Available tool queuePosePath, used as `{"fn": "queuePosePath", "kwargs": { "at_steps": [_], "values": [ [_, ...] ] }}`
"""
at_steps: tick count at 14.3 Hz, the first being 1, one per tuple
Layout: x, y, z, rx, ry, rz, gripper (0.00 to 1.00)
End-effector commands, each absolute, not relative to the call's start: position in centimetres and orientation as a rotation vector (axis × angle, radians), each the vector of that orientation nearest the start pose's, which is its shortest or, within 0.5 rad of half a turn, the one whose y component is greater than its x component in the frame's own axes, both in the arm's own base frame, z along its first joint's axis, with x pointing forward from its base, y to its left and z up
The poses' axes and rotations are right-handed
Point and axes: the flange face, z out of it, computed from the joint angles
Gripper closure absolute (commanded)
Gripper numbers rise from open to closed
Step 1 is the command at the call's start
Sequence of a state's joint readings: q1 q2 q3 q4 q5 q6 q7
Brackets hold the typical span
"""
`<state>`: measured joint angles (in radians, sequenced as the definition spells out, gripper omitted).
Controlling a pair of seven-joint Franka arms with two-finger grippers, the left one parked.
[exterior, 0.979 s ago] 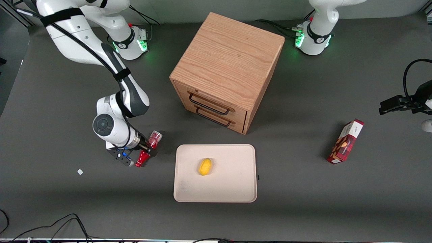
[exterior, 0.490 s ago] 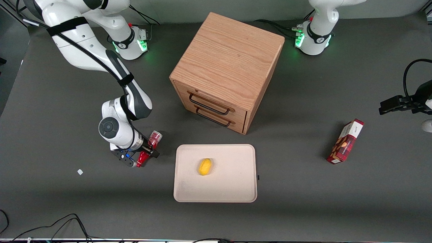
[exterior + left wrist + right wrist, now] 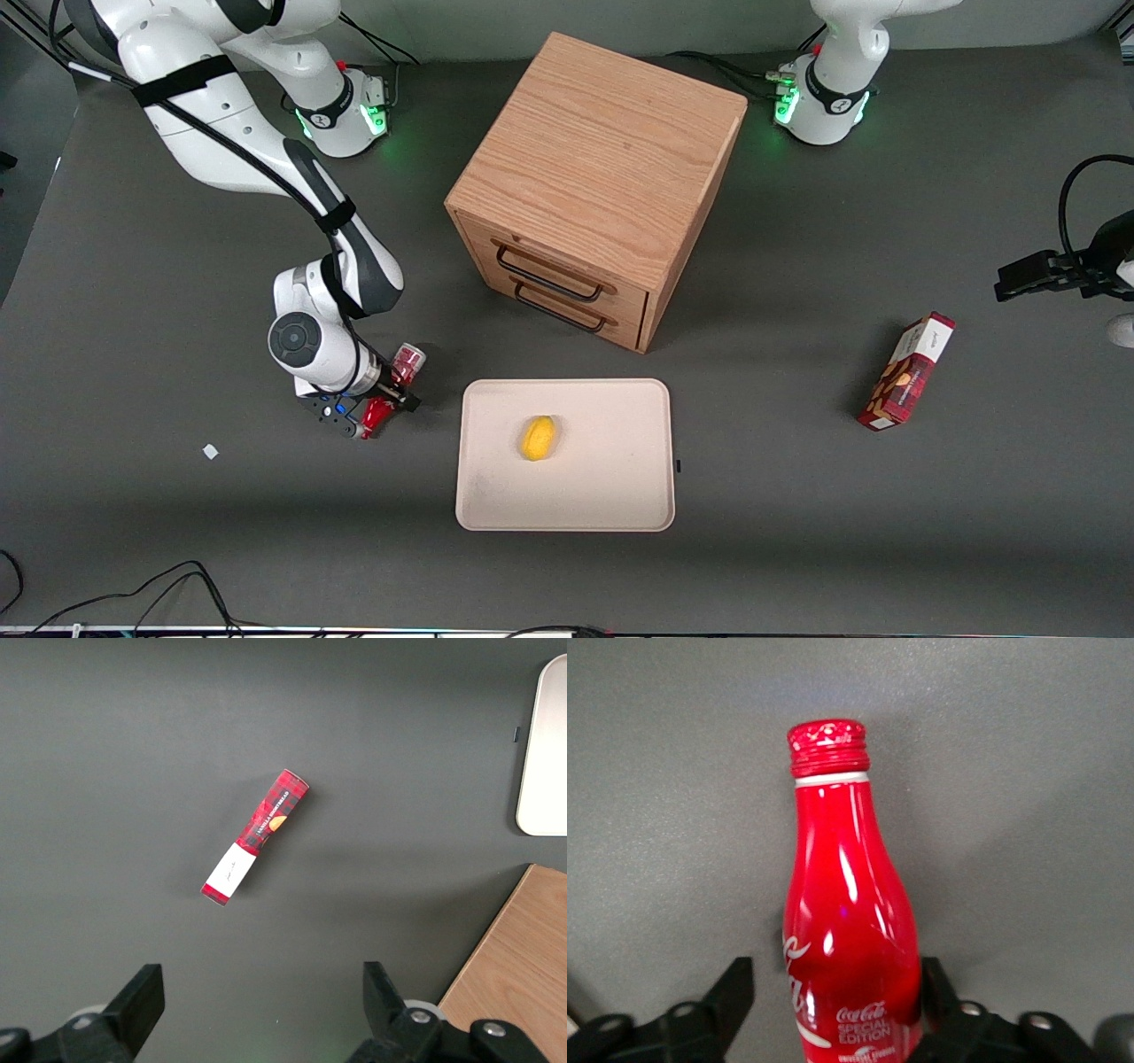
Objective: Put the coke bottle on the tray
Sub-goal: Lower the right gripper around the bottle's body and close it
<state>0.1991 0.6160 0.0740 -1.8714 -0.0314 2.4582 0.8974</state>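
The coke bottle (image 3: 406,361) lies on its side on the dark table beside the tray (image 3: 611,470), toward the working arm's end. Its silvery base points toward the cabinet and its red neck toward the front camera. My right gripper (image 3: 388,396) is down over the bottle's middle, open, with one finger on each side. In the right wrist view the bottle (image 3: 846,904) fills the space between the black fingers (image 3: 735,988). One finger is against its side and the other stands a little off it. The cream tray also shows in the left wrist view (image 3: 542,753).
A yellow lemon-like fruit (image 3: 538,438) lies on the tray. A wooden two-drawer cabinet (image 3: 594,177) stands farther from the front camera than the tray. A red snack box (image 3: 906,370) lies toward the parked arm's end. A small white scrap (image 3: 210,451) lies on the table.
The right arm has shifted a little toward the tray and the gripper has come down over the bottle, hiding more of its neck. The bottle has not moved.
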Motion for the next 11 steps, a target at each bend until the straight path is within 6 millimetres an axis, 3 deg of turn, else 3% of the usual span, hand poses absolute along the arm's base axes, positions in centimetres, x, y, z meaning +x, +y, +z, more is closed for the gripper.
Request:
{"fn": "queuePosePath", "kwargs": {
  "at_steps": [1, 8, 11],
  "values": [
    [61.2, 17.2, 18.1, -3.014, 0.938, 0.008, 1.0],
    [61.2, 17.1, 18.3, -3.016, 0.936, 0.007, 1.0],
    [61.4, 17.2, 21.9, -3.024, 0.929, 0.0, 1.0]
  ]
}}
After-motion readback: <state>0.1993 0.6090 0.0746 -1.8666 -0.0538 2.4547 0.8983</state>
